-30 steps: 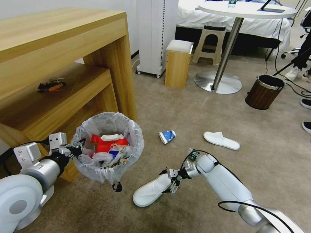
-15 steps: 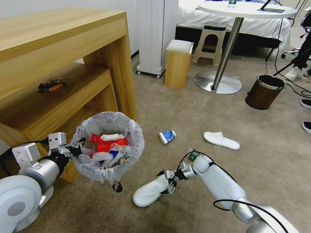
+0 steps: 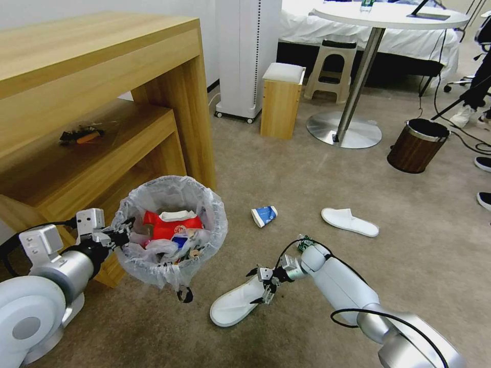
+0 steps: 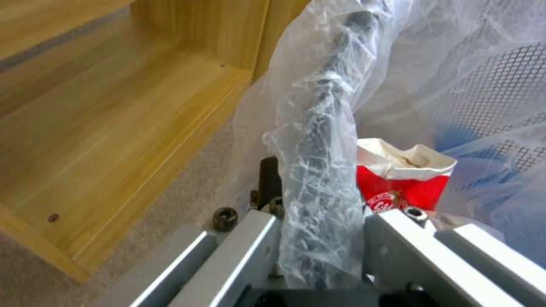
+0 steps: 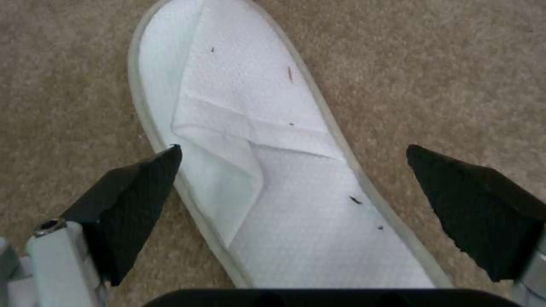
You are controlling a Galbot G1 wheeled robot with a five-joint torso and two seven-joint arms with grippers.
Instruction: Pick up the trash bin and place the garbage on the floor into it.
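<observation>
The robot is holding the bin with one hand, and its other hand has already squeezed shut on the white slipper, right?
Not quite. The right gripper is open, fingers either side of the slipper, as the right wrist view shows. The left gripper does hold the trash bin.

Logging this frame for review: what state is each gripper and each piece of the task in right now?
Left gripper: shut on the trash bin's bagged rim.
Trash bin: held off the floor, upright, partly filled with red and white litter.
Right gripper: open, fingers either side of the near slipper.
Near slipper: flat on the floor, not yet gripped.
Far slipper: on the floor.
Blue paper cup: on its side on the floor.
</observation>
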